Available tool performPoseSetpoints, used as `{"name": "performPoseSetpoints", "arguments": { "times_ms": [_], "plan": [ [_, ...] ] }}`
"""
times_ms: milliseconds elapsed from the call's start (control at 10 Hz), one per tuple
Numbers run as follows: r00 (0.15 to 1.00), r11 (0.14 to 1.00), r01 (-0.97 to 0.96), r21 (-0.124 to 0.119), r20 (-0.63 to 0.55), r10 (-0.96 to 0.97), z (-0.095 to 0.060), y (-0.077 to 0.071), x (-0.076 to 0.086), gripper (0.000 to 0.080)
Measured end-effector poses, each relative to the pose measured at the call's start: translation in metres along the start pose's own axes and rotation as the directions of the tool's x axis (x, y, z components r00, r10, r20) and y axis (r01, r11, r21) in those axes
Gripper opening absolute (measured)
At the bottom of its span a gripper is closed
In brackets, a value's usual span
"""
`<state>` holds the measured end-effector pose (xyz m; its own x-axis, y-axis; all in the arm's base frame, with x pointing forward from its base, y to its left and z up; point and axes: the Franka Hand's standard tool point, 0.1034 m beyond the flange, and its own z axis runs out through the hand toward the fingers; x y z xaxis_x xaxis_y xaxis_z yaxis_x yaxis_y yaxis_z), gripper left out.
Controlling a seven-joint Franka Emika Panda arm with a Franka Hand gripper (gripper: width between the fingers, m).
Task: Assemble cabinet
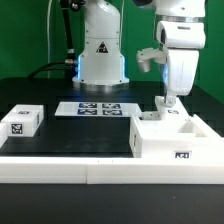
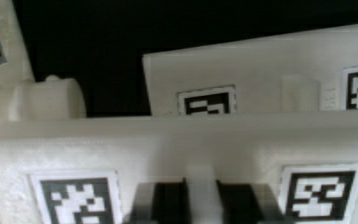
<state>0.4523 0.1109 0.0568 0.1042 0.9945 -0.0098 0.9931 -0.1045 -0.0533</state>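
The cabinet [image 1: 172,138] is a large white open box with black-and-white tags, standing at the exterior view's right near the front. My gripper [image 1: 167,104] comes down from above onto a separate white tagged piece at its far side. In the wrist view the two dark fingers [image 2: 156,203] stand close together with a thin white upright ridge of that piece [image 2: 247,80] between them, so the gripper [image 2: 201,200] looks shut on that ridge. Tagged white panels fill the wrist view on both sides of the fingers.
A small white cube [image 1: 22,120] with several tags sits at the exterior view's left. The marker board [image 1: 95,108] lies flat in the middle in front of the robot base [image 1: 100,60]. A white raised border [image 1: 60,160] runs along the table's front.
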Motion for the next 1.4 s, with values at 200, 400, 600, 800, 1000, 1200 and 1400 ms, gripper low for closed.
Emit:
{"name": "performPoseSetpoints", "arguments": {
  "times_ms": [200,400,600,800,1000,1200,1400],
  "plan": [
    [0.999,0.999,0.043,-0.013,-0.008,-0.043,0.001,-0.002,-0.002,0.007],
    [0.998,0.998,0.059,-0.022,-0.008,-0.059,-0.004,0.001,-0.009,0.007],
    [0.999,0.998,0.051,-0.022,-0.006,-0.051,-0.005,0.0,-0.01,0.007],
    [0.999,0.999,0.05,-0.019,-0.006,-0.05,-0.004,0.0,-0.011,0.007],
    [0.999,0.998,0.051,-0.019,-0.006,-0.052,-0.003,0.0,-0.01,0.007],
    [0.998,0.998,0.063,-0.023,-0.008,-0.064,-0.006,0.0,0.001,0.007],
    [0.998,0.998,0.063,-0.009,-0.002,-0.063,-0.007,0.001,0.002,0.007]
  ]
}}
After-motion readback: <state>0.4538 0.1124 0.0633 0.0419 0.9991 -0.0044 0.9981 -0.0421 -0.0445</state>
